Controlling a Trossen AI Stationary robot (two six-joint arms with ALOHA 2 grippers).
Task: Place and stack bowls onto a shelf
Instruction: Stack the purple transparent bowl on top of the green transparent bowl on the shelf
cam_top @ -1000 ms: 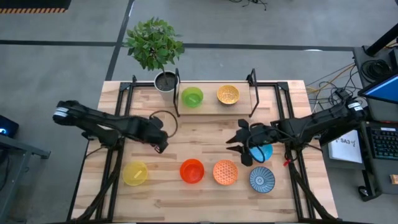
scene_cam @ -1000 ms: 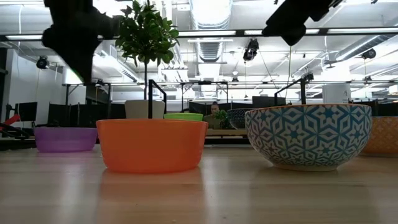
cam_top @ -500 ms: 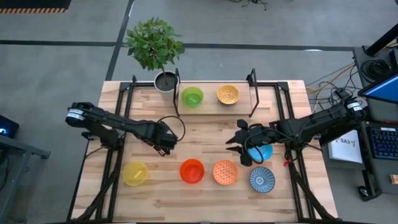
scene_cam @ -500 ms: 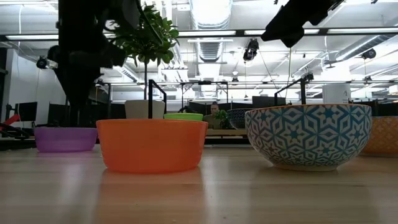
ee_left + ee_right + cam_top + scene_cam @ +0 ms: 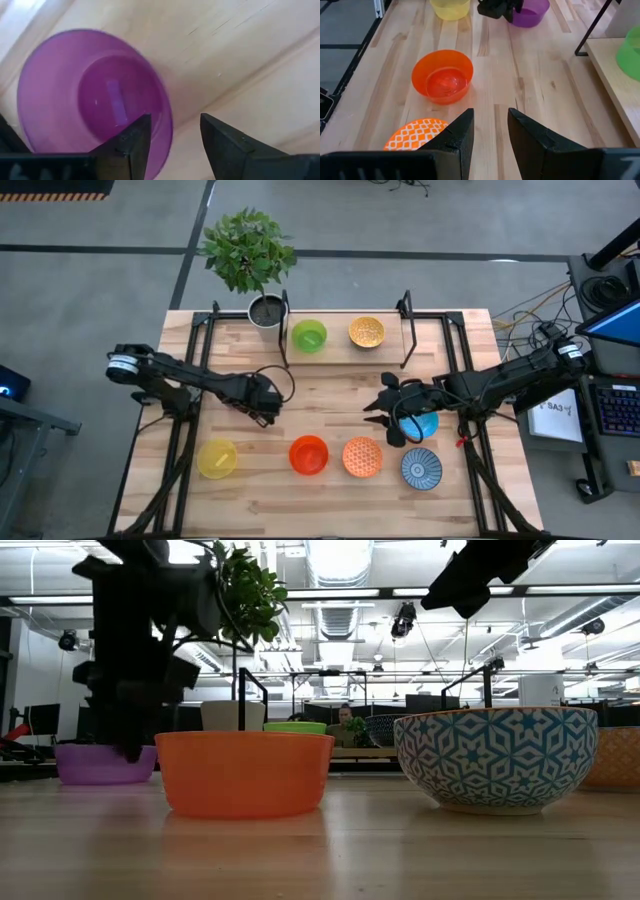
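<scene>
**Left claw lines up on purple bowl's rim**

Wooden table in an open workshop, with six bowls off the shelf and two already on it. On the shelf, a light board between black posts at the table's far edge, sit the green bowl and a dotted yellow-orange bowl, side by side. The left claw hangs over the purple bowl, fingers parted, one finger inside the rim and the other outside it; nothing is gripped yet. From table height the dark claw appears to reach down to the bowl's level.

The right claw, also released and empty, waits above the table near the light blue bowl. Along the near side sit a yellow bowl, the red bowl, an orange patterned bowl and the blue-and-white bowl.

To pick well, the claw should probably sink until the wall sits deep between the fingers, then clench squarely across it; a shallow pinch on thin plastic could let the bowl swing or slip. The lift should likely clear the shelf's post and the potted plant beside it before the bowl goes down on open board or nests into the green one.
</scene>
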